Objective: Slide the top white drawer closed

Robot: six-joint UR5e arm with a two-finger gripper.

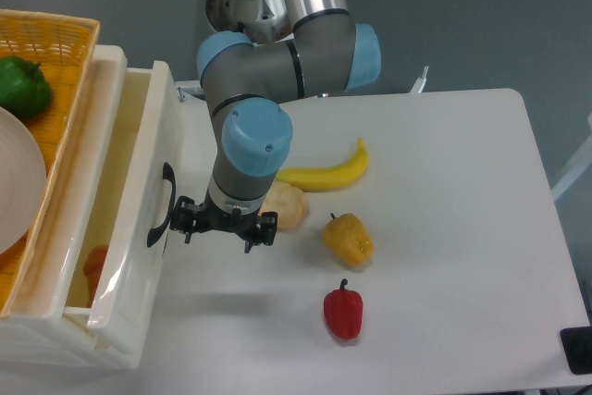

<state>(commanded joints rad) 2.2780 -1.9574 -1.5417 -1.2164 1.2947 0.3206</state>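
Just beside the top white drawer [139, 256] front hangs the pincer [225, 226].

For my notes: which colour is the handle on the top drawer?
Black handle, on the white top drawer; fixed camera view.

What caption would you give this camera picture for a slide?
Robot gripper beside the black handle of the top white drawer, still partly open, with fruit and peppers on the table.

Top white drawer [139, 256] partly open
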